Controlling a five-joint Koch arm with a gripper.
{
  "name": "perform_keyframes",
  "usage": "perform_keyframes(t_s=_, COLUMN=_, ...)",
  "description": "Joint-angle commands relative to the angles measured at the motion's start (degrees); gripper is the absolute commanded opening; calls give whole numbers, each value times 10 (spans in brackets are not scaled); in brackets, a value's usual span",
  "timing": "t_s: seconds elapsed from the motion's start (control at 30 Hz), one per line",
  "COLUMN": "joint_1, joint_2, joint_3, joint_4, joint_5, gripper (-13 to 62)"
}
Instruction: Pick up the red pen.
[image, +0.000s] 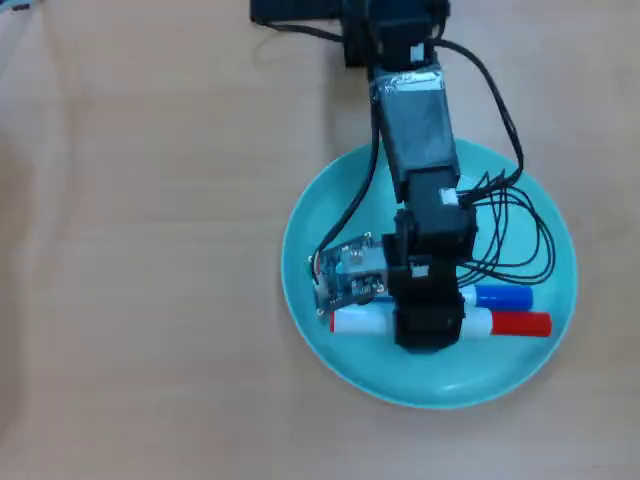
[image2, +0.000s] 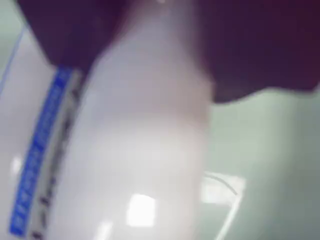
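In the wrist view a thick white barrel fills most of the picture, very close and blurred, running from the bottom edge up between two dark shapes at the top that look like the jaws. Beside it on the left lies a second white barrel with blue print along its length. Pale teal surface shows to the right.

From overhead, the red pen lies flat across the teal plate, in the half nearer the bottom edge of the view: a white barrel with a red cap toward the plate's right rim and a thin red end toward the left. Its middle is hidden under the gripper, which sits straight on top of it. The jaws are clamped on the barrel.

The blue-capped marker lies parallel, just beside the red pen on the far side. The plate rests on a light wooden table. The black arm reaches in from the table's top edge, with black cables looping over the plate.
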Motion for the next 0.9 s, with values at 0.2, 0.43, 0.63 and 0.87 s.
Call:
perform_keyframes(t_s=0.2, joint_1=-10, joint_2=48, joint_3=-44, joint_4=26, joint_5=-2, gripper=-78)
perform_keyframes(t_s=0.43, joint_1=-19, joint_2=115, joint_3=-44, joint_4=31, joint_5=-3, gripper=-78)
perform_keyframes(t_s=0.63, joint_1=-31, joint_2=167, joint_3=-42, joint_4=30, joint_5=-4, gripper=-78)
perform_keyframes(t_s=0.87, joint_1=-47, joint_2=238, joint_3=-10, joint_4=29, joint_5=-3, gripper=-78)
